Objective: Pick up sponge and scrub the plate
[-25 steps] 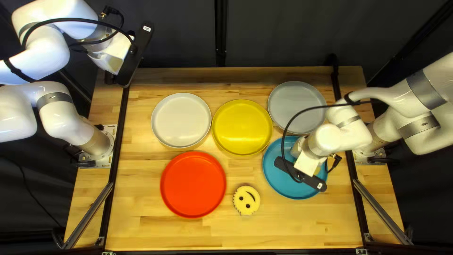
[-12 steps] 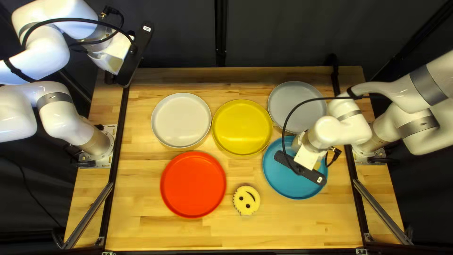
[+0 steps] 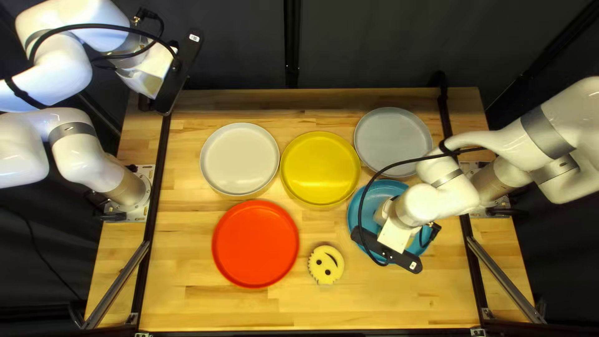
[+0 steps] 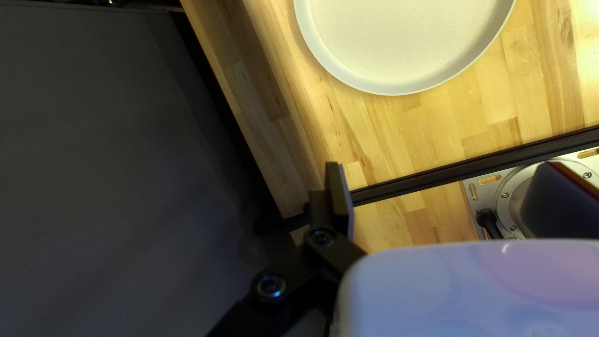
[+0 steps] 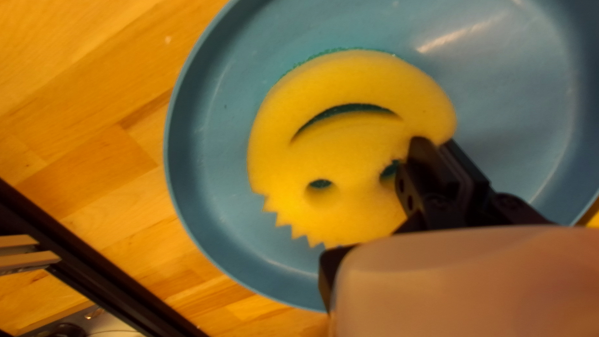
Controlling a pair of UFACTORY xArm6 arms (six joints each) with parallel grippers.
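Item: sponge (image 5: pixel 337 150), one, yellow smiling face over a green underside; located within the blue plate (image 5: pixel 231 106). Whether it bears on the surface or rides just above, I cannot tell.

Item: right pincer (image 5: pixel 438 145), mine, nearly closed – appears clamped on the sponge's margin beside one eye.

Item: left pincer (image 4: pixel 443 167), spread wide, holding nothing, parked off the tabletop (image 3: pixel 193 306).

Surroundings, reckoned from the blue plate in the top left view: grey plate (image 3: pixel 393 140) at 12 o'clock; yellow plate (image 3: pixel 320 167) at 10; a second sponge (image 3: pixel 326 264), loose, at 8.

Step, by my judgement: scrubbing.

Hazards: the off-centre bite could let the sponge twist or pull free if drag builds on its far side. Pressing hard might skid the plate, nothing being seen to brace it; a push toward 12 or 10 would knock a neighbour. An overlong stroke toward 8 could catch the sponge on the rim – or carry it over into its loose twin.
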